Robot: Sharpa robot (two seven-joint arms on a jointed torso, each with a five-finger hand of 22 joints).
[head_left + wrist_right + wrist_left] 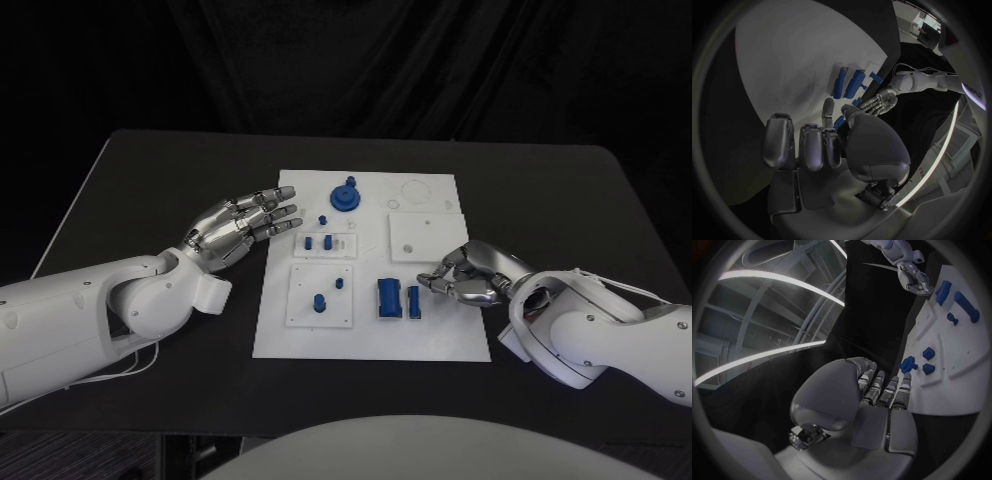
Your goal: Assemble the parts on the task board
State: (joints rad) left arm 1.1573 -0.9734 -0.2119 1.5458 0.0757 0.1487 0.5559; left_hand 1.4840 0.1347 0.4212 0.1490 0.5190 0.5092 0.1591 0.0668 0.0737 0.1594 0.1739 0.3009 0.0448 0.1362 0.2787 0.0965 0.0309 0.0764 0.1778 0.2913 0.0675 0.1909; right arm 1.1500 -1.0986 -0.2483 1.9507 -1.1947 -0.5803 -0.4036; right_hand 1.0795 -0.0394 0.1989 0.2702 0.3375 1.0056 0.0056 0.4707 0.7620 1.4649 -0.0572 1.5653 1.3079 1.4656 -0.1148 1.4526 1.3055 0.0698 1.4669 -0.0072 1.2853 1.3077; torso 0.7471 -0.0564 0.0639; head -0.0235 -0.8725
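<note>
Several small blue parts (391, 298) are seen from the head view on the flat white board (433, 335) mid-table (144, 170). The left hand (238, 228) is held spread and empty beside it. The right hand (469, 275) is curled at the board's edge; any hold cannot be told.

From the left wrist, smooth silver fingers (879, 387) are pointed at a blue knob (907, 364).

From the right wrist, two blue blocks (849, 84) are shown lying side by side.

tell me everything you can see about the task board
The task board is a flat white rectangular plate lying on the black table, between the two hands. It carries raised white square panels and faint circular outlines near its far edge. Small blue parts sit on it: a round knobbed piece at the far end, small pegs mid-board, and two longer blocks near the right hand, which hovers at its right edge. The left hand hangs open beside its left edge.
</note>
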